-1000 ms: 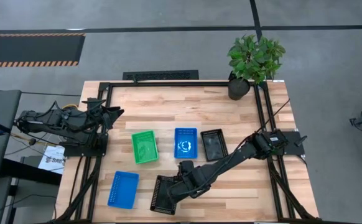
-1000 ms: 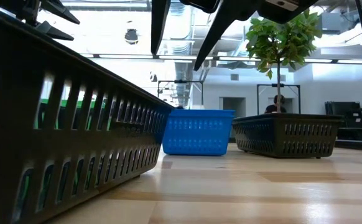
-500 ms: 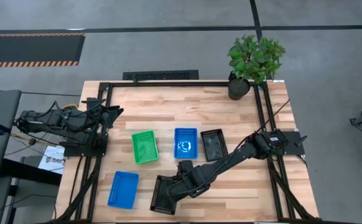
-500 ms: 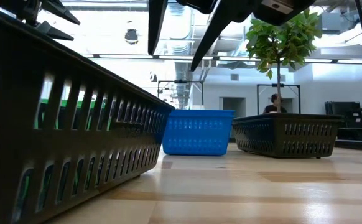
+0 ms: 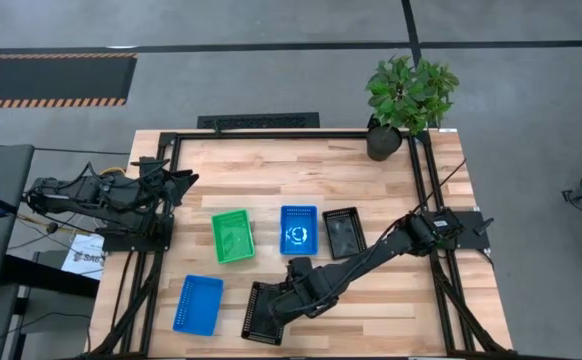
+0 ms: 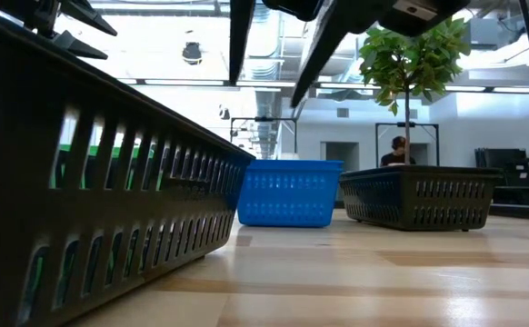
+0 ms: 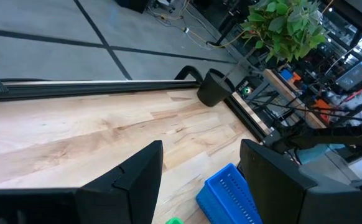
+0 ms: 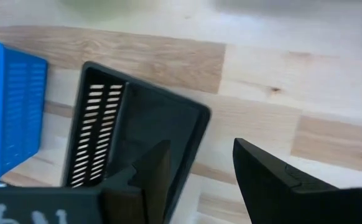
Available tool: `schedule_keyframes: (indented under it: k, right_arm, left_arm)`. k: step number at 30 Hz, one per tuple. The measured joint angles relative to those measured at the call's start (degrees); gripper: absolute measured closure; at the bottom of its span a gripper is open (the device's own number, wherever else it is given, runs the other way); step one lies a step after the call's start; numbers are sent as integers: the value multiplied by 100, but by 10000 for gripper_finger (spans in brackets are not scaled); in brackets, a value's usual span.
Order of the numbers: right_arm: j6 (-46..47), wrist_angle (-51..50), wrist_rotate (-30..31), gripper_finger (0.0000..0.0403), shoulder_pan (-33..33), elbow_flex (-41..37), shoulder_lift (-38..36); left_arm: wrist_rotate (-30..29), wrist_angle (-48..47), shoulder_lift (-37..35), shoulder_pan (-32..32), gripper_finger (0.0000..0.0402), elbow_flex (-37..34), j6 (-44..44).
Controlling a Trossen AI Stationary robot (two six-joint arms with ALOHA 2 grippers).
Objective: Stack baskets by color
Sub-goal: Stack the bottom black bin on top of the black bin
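Observation:
A black basket (image 5: 261,313) rests on its base near the table's front edge, with a blue basket (image 5: 198,304) to its left. Farther back a green basket (image 5: 233,236), a blue basket (image 5: 299,230) and a black basket (image 5: 342,232) stand in a row. My right gripper (image 8: 199,180) hangs open above the front black basket (image 8: 131,143), pointing steeply down. One finger is over the basket's inside and one beyond its long wall. In the low view both fingertips (image 6: 239,41) are well above the rim. My left gripper (image 7: 203,180) waits open at the far left (image 5: 176,185).
A potted plant (image 5: 408,95) stands at the table's far right corner. A black frame (image 5: 271,133) runs along the table's edges. Bare wood (image 5: 391,310) lies right of the front black basket. A person shows in the room behind (image 6: 399,150).

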Motion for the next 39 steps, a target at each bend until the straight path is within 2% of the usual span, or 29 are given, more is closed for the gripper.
schedule_keyframes:
  k: [5,14,22,29,39]
  right_arm:
    - [153,447,-31,210,18,-379,17]
    - [86,416,-11,210,85,-361,-7]
    - [115,870,-13,210,79,-380,223]
    - [306,838,0,210,109,-363,269]
    - [239,1035,6,238,97,-374,387]
  left_arm:
    - [0,-13,0,0,198,0,-7]
    - [-271,-17,0,0,198,0,-95]
    - [-280,-163,0,-2,198,0,-133]
    - [-284,-210,0,-2,198,0,-138]
    - [-396,-214,2,0,198,0,-133]
